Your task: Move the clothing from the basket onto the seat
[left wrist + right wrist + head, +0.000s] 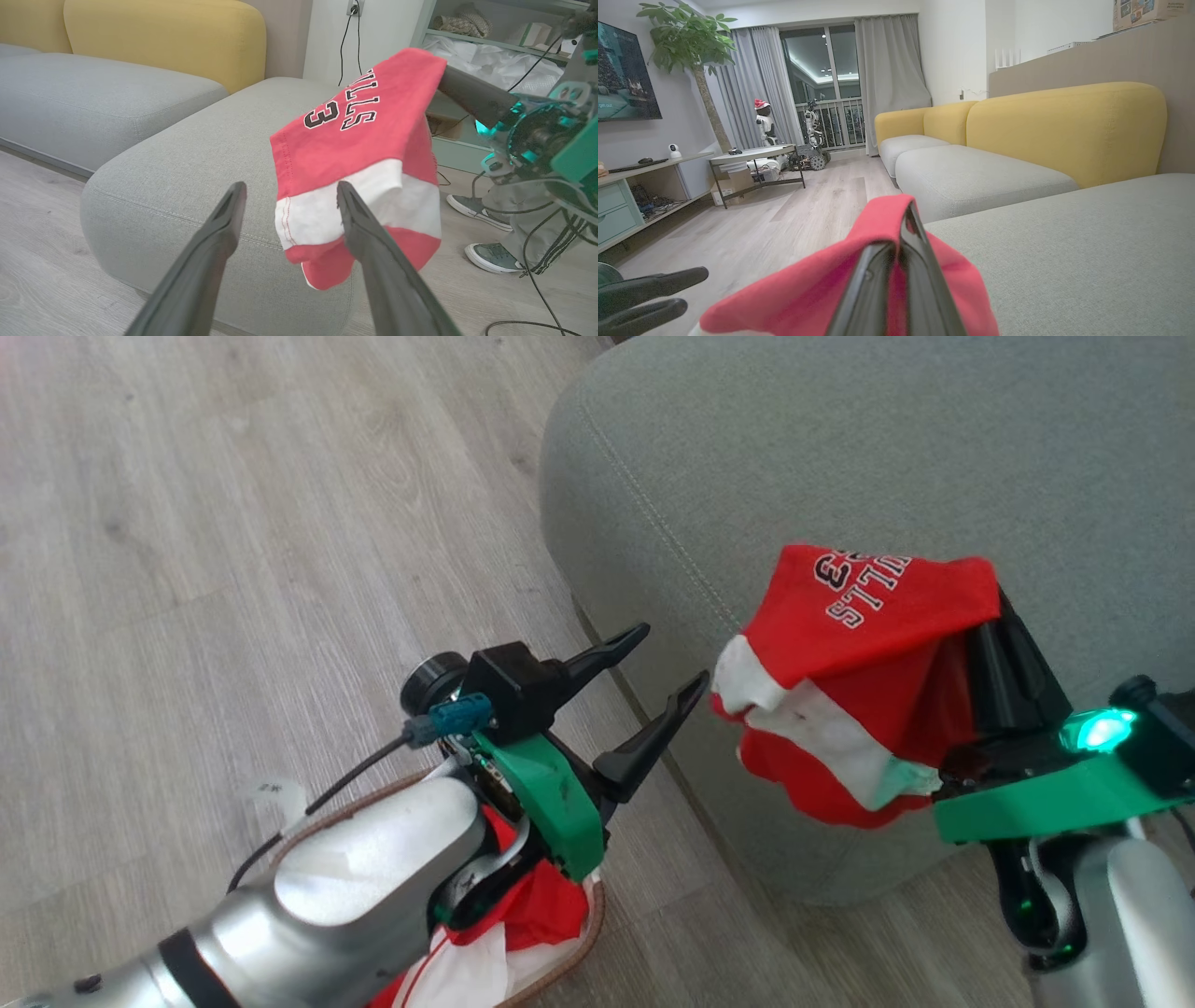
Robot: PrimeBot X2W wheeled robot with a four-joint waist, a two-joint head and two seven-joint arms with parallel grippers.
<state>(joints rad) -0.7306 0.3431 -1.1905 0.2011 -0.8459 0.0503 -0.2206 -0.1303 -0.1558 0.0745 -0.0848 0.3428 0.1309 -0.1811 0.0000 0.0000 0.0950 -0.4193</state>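
My right gripper is shut on a piece of the clothing, a red garment with white panels and black-white lettering. The garment hangs over the front edge of the grey-green seat. In the right wrist view the shut fingers pinch red fabric above the seat. My left gripper stands open just left of the hanging garment, holding nothing. In the left wrist view its right finger overlaps the garment's lower white band. The basket sits below my left forearm with more red and white clothing in it.
Wooden floor lies left of the seat. Further grey cushions with yellow backs stand beyond. A person's shoes and loose cables are on the floor by a shelf unit. A low table stands across the room.
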